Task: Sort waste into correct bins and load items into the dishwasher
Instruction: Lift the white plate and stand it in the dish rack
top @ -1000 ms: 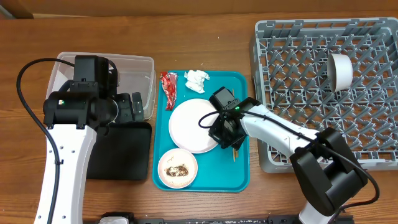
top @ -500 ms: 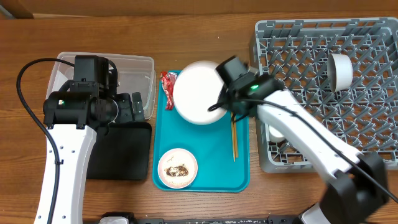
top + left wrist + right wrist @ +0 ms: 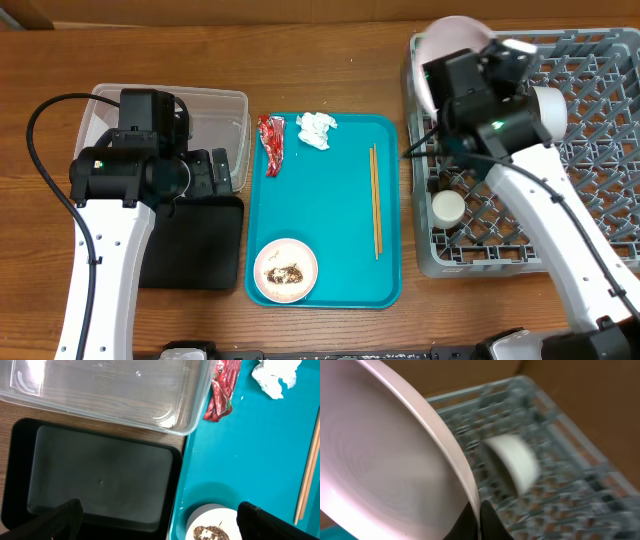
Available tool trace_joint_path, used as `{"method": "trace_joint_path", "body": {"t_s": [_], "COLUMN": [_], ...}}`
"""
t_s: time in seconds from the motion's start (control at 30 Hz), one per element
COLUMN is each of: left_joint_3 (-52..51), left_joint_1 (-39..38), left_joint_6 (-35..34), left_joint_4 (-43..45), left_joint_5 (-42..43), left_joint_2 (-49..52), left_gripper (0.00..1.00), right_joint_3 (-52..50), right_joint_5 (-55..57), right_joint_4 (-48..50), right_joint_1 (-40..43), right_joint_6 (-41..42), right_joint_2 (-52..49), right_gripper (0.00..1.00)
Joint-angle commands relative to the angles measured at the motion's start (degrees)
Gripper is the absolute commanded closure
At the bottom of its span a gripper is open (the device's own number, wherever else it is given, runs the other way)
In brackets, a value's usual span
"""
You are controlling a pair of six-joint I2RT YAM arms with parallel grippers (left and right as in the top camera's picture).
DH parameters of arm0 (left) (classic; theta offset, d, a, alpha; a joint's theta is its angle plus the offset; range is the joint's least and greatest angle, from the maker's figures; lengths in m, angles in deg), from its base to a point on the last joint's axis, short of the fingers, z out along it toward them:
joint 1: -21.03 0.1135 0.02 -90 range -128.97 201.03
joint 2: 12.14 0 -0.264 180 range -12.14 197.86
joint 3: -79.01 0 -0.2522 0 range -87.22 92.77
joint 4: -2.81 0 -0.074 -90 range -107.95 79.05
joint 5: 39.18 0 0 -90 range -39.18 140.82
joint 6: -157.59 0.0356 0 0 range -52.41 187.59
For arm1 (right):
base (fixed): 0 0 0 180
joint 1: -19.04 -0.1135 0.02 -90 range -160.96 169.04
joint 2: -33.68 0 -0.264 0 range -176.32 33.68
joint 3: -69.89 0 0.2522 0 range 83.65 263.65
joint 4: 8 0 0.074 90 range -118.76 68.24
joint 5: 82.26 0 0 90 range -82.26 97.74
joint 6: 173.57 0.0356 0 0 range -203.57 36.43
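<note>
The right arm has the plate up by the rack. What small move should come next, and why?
Probably lower the plate edge-first between the pegs of the rack, then open. The right gripper is shut on the plate's rim, holding it tilted over the rack's left corner, apart from the bowl already loaded.

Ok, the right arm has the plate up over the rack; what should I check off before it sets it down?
1. Grip: right gripper shut on plate rim: ok.
2. Position: plate above the dish rack, at one corner: ok.
3. Free pegs under the plate: cannot tell, plate and arm hide them.
4. Clearance: plate apart from the bowl and cup in the rack: ok.
5. Other arm: left gripper open, away over the black tray: ok.
</note>
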Motion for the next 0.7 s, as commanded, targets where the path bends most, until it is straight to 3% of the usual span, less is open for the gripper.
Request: {"method": "trace_joint_path", "body": {"t_s": [0.0, 0.2, 0.67], "left_joint_3": [0.6, 0.6, 0.6], "left_joint_1": [0.2, 0.2, 0.2], "left_joint_6": [0.9, 0.9, 0.9], "left_joint_4": [0.1, 0.1, 0.1], "left_joint_5": [-0.7, -0.7, -0.7], "left_joint_2": [0.4, 0.4, 0.4], "left_gripper": [0.00, 0.00, 0.00], "right_joint_3": [0.3, -0.9, -6.2], "right_joint_5": [11.0, 13.5, 12.1], "right_joint_4": [0.3, 1.2, 1.6], "right_joint_1": [3.0, 7.3, 7.5], "right_joint_6": [-2.3, -2.3, -2.3], "right_joint_2": [-0.6, -1.4, -7.6], "right_gripper": [0.96, 0.96, 0.96]}}
